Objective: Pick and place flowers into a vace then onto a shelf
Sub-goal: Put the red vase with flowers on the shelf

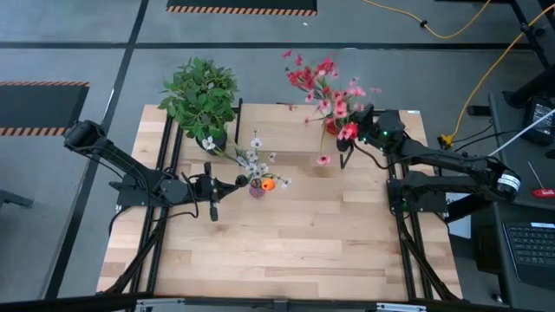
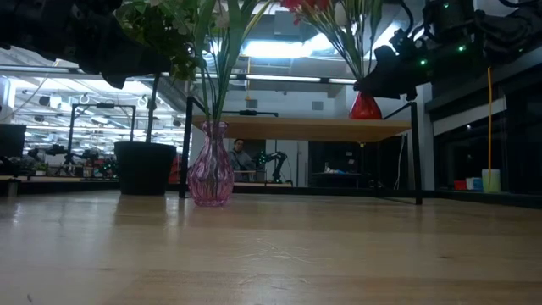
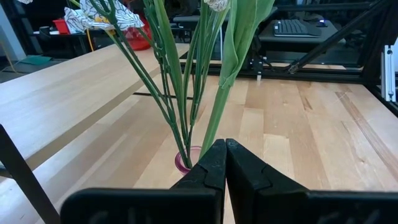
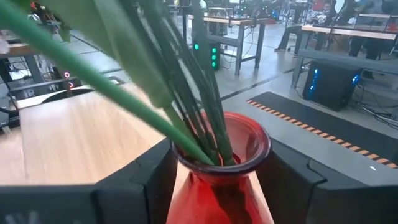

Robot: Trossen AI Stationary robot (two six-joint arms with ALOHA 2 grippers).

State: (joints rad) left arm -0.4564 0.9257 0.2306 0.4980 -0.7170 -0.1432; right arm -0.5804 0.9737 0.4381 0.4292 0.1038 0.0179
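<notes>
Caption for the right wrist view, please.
Right gripper straddles the red vase of green-stemmed flowers, its fingers beside the glass.

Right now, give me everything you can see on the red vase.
The red vase is translucent red glass with a bulbous body, narrow neck and flared round rim. It stands upright on the shelf, near its right end in the low view. Green stems fill its mouth and lean out, carrying pink and red flowers above. The right claw brackets the neck, one finger on each side; the fingers look close to the glass, but actual contact cannot be confirmed.
</notes>
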